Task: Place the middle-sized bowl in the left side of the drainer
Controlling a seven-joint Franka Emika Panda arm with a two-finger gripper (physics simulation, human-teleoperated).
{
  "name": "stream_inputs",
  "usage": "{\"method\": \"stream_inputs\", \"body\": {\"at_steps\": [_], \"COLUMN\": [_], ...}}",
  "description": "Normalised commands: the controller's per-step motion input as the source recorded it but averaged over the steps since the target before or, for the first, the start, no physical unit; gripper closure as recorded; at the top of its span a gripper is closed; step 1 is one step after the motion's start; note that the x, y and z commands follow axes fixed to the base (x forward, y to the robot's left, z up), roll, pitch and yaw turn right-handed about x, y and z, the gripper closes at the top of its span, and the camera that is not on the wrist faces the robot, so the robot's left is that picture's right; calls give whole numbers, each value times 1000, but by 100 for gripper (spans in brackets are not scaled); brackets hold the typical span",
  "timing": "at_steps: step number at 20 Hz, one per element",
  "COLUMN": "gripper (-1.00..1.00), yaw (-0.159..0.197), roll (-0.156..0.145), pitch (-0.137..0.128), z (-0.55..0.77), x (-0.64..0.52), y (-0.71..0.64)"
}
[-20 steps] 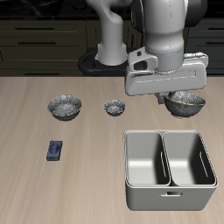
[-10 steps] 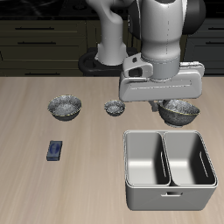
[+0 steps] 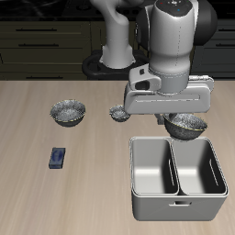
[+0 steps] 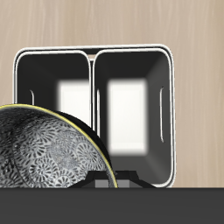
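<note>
My gripper (image 3: 186, 114) is shut on the rim of the middle-sized bowl (image 3: 188, 126), a silvery speckled bowl. I hold it in the air just above the back rim of the drainer (image 3: 136, 174), over its right side in the exterior view. The drainer is a grey two-compartment tub near the table's front edge, and both compartments are empty. In the wrist view the bowl (image 4: 44, 153) fills the near field with the drainer (image 4: 93, 54) beyond it. My fingertips are mostly hidden by the hand and the bowl.
A wider silvery bowl (image 3: 68, 112) and the tiniest silvery bowl (image 3: 119, 113) stand on the table farther back than the drainer. A small blue object (image 3: 58, 158) lies toward the front edge. A dark round thing (image 3: 95, 64) sits by the robot's base.
My gripper has carried the bowl toward the table's front edge and lower. It went from beside the tiniest bowl's row to the drainer's back rim.
</note>
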Motion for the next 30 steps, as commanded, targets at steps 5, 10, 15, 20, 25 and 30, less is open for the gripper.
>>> {"method": "stream_inputs", "body": {"at_steps": [5,10,15,20,25,30], "gripper": [100,100,100,100,-100,-100], "yaw": [25,9,6,22,39,35], "roll": [-8,16,-4,4,-4,31], "pitch": [5,17,13,24,43,25], "z": [-74,-84,-84,-178,-215,-140], "x": [15,-2,35,12,4,-39], "y": [41,95,40,108,132,44]}}
